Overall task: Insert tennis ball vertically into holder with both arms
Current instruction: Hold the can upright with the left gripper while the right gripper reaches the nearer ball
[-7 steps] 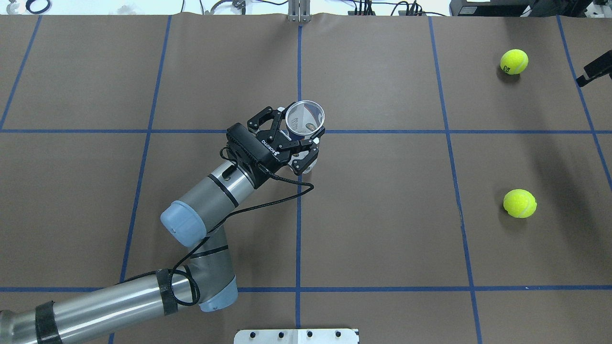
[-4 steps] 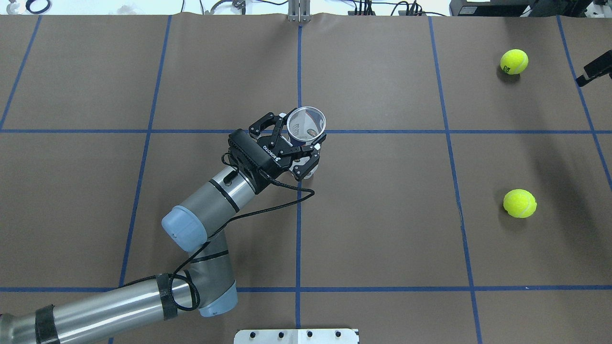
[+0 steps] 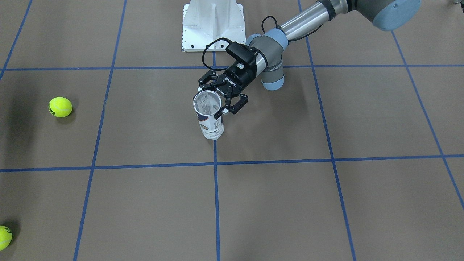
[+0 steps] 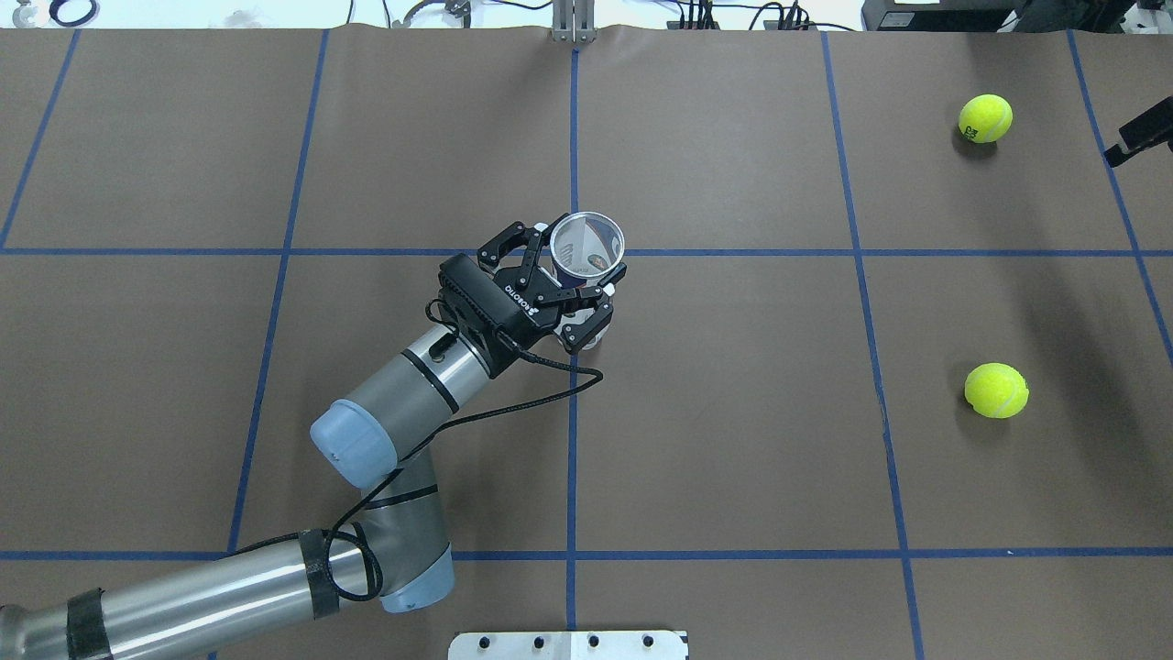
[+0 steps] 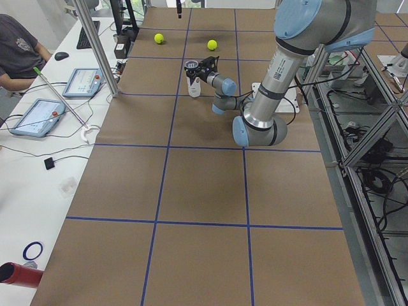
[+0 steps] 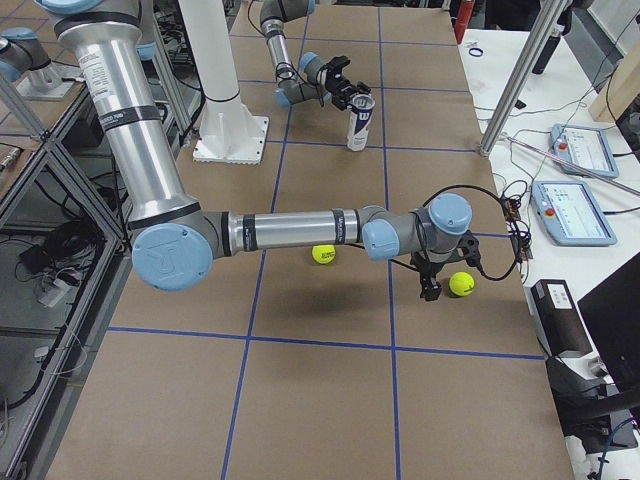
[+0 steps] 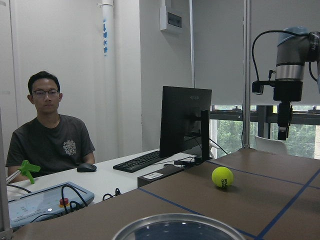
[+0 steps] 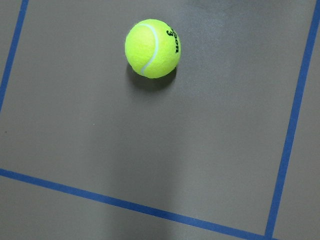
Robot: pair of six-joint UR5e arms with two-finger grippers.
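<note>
The holder (image 4: 586, 240), a clear can with a silver rim, stands upright and open at the table's middle; it also shows in the front view (image 3: 210, 123). My left gripper (image 4: 577, 252) reaches in from the side, its fingers (image 3: 220, 111) around the can just below the rim. Its rim (image 7: 177, 227) fills the bottom of the left wrist view. One tennis ball (image 4: 985, 118) lies far right, another (image 4: 996, 390) nearer. My right gripper (image 6: 430, 290) hangs above the table beside the far ball (image 6: 460, 284); it is open. The right wrist view shows a ball (image 8: 152, 48).
The white pedestal base (image 3: 212, 25) stands at the robot's edge of the table. Blue tape lines grid the brown table. A white desk with tablets (image 6: 580, 150) and a seated operator (image 7: 50, 135) lie beyond the table's far edge.
My left gripper's fingers have opened slightly. The can's rim has shifted slightly toward the robot. The balls have not moved.
</note>
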